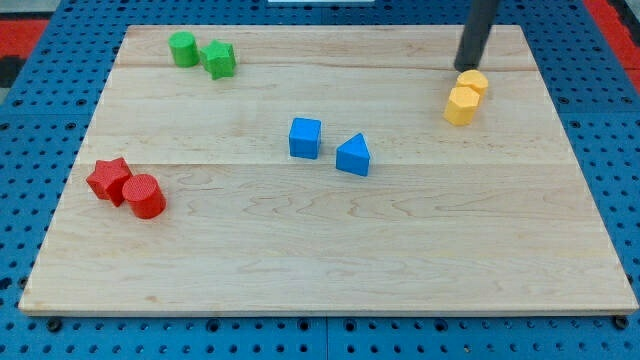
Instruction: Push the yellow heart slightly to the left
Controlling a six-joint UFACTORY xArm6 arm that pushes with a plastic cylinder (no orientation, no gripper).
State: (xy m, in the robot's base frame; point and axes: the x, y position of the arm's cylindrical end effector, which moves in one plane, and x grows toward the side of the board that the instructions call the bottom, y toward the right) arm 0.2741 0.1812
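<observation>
Two yellow blocks sit touching near the view's top right. The lower one [461, 105] looks like a yellow hexagon. The upper one [473, 81] looks like the yellow heart. My tip [465, 67] is on the board just above and slightly left of the upper yellow block, close to it or touching it. The heart lies between my tip and the hexagon. The dark rod rises out of the view's top edge.
A blue cube [305, 138] and a blue triangle [353, 156] lie mid-board, left of the heart. A green cylinder [183, 49] and a green star [220, 59] are at the top left. A red star [108, 180] and a red cylinder [145, 196] are at the left. The board's right edge [572, 130] is near the yellow blocks.
</observation>
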